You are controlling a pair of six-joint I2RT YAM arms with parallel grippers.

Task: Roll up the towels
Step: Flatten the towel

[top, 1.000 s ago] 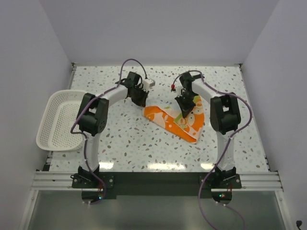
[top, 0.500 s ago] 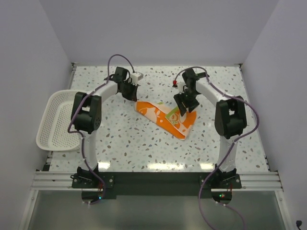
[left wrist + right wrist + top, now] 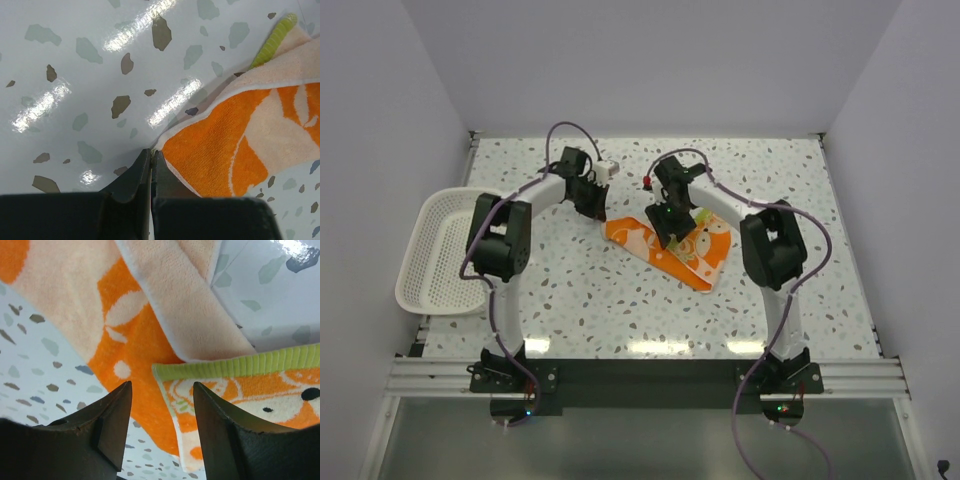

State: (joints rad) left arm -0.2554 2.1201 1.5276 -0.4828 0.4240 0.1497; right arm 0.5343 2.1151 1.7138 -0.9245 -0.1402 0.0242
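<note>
The towel is seen lying folded and rumpled near the middle of the worktop, between the two arms. Its far-left corner is nipped by the left pincer, whose jaws are pressed together on the white hem (the wrist view shows barely a slit between them). The right pincer is spread wide just above the cloth, and nothing is gripped by it. Between its fingers a green-hemmed layer is seen beside a cream fold of the same towel. A white mesh basket is parked at the worktop's left edge, well apart from the towel.
</note>
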